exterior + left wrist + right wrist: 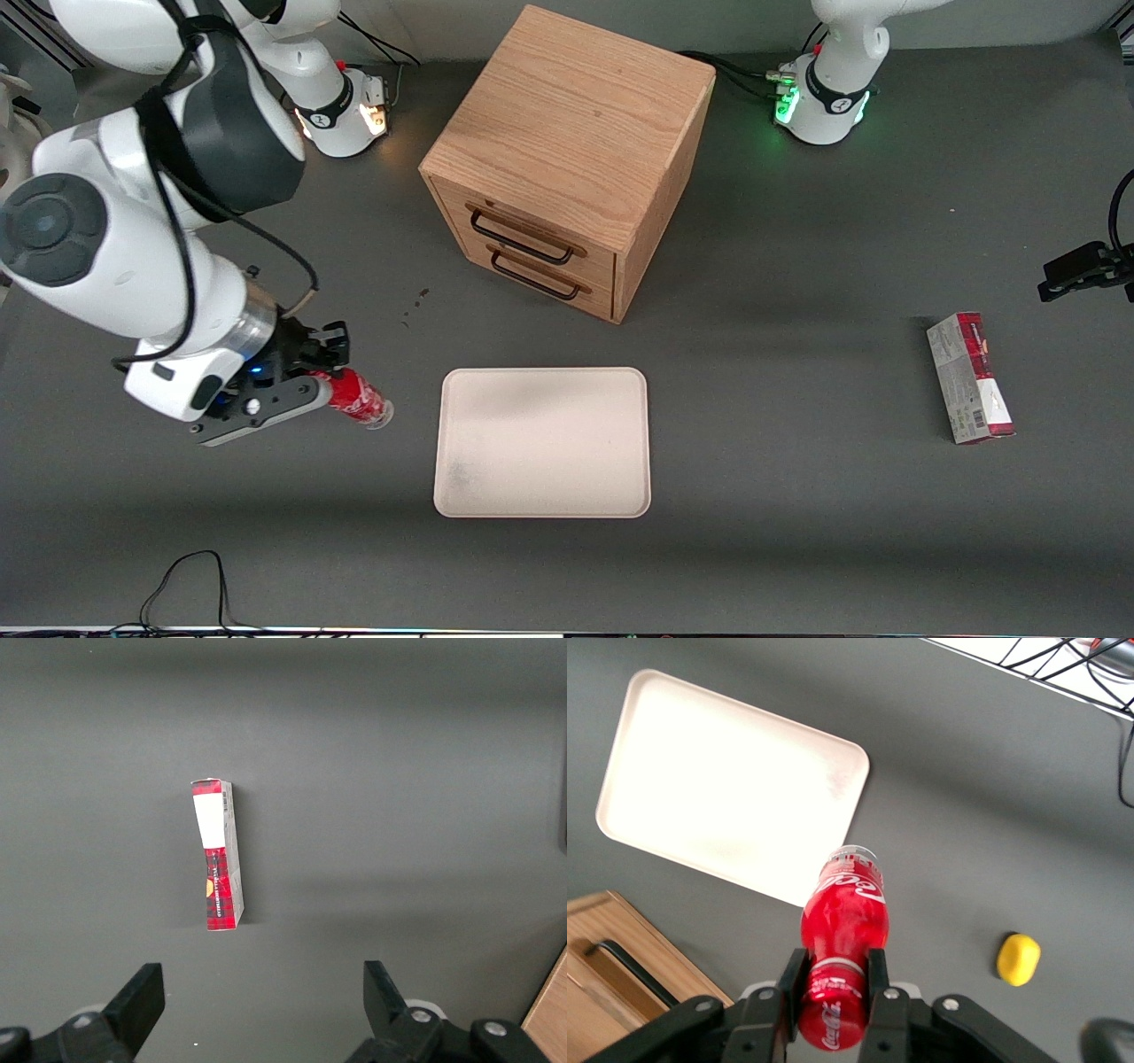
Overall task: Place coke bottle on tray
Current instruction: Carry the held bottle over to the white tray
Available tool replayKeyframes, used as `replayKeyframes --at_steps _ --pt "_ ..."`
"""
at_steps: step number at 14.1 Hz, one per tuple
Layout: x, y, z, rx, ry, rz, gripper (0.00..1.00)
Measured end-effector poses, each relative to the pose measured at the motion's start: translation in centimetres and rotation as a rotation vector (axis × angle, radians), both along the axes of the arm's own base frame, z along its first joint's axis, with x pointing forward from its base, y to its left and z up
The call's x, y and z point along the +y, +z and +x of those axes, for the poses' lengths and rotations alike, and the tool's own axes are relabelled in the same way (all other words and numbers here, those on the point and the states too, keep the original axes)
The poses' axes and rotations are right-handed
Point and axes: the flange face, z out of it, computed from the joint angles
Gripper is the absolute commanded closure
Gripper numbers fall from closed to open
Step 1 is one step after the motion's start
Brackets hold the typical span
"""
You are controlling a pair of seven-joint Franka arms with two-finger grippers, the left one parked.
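Grey tabletop (797, 496), working arm's end: gripper (306, 390) clamped on coke bottle (359, 400).
Bottle upright (clear base down), lifted off table, beside tray, not over it; drawer cabinet (567, 159) farther from camera.

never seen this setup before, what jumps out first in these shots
The red coke bottle stands out, clamped in the gripper above the table beside the tray, toward the working arm's end. The wooden drawer cabinet sits farther from the front camera than the bare tray. A red-and-grey carton lies toward the parked arm's end.
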Motion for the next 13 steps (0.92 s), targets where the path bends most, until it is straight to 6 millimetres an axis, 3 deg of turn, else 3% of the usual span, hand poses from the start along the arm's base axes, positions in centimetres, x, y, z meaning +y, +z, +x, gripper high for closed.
replayKeyframes --at_steps 3,7,9,13 --pt "2.6 -0.7 -0.4 -0.008 -0.016 0.007 1.0" --pt "4.1 -3.1 0.5 -0.02 -0.003 0.019 1.0" --pt "4.5 -6.1 1.6 -0.01 -0.004 0.02 1.0" --pt "5.3 -14.0 3.9 0.017 -0.006 0.021 1.0"
